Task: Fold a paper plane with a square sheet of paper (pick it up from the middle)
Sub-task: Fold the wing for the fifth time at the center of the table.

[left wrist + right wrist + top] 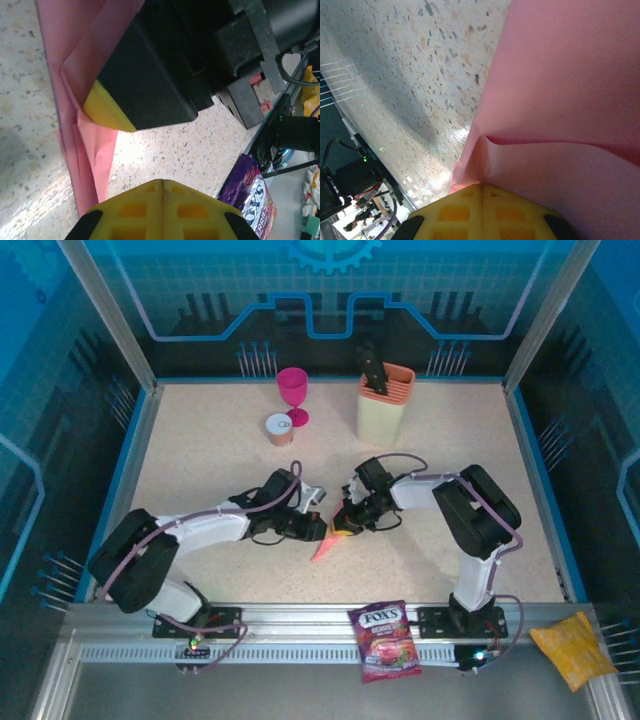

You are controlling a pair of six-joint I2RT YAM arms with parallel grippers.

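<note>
So the salmon-pink folded paper plane (327, 543) is just below centre of the overhead frame, on the speckled beige worktop (200, 450), nose pointing lower left. The right claw (481, 190) is pinching the middle of its side edge, and the paper bunches right at the tips, probably to keep the crease steady. The left claw (162, 185) is pressed together with nothing between, just beside the paper's edge. My guess is it's there to flatten folds.
</note>
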